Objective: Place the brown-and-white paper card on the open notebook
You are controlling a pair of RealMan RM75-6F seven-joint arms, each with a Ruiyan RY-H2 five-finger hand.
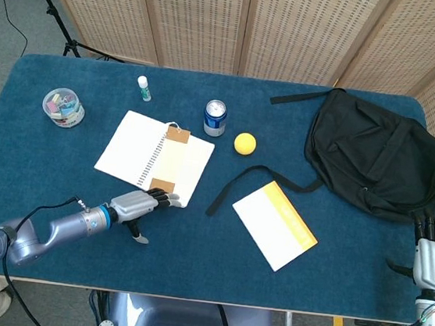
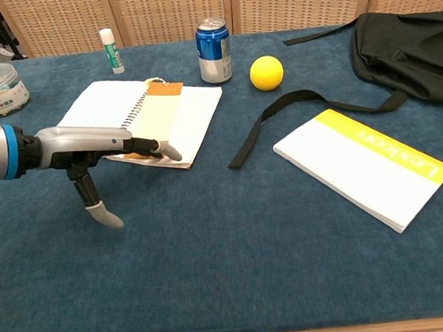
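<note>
Now the left hand [image 1: 138, 205] lies low over the table [image 1: 189, 270], fingers [image 2: 138, 147] stretched out nearly flat and close together, thumb hanging down apart from them; it holds nothing. Fingertips reach the near edge of the notebook [image 1: 137, 146]; whether they touch it I cannot tell. Just beyond the fingertips the card [image 1: 172, 160] lies flat on the notebook's right page beside the spiral, brown bands at its far and near ends, white between. Farther beyond the hand, past the notebook, stand a can [image 1: 215, 117] and, to its left, a glue stick [image 1: 143, 87]. Far off to the hand's left and beyond sits a tub of clips [image 1: 63, 107]. To the hand's right, beyond the notebook, a yellow ball [image 1: 244, 143]; nearer, a black strap [image 1: 235, 182] and a white-and-yellow pad [image 1: 274, 224], with a black backpack [image 1: 375, 161] beyond them. The right hand [image 1: 432, 262] shows only at the table's far right edge, fingers straight and slightly apart, holding nothing, just near of the backpack.
</note>
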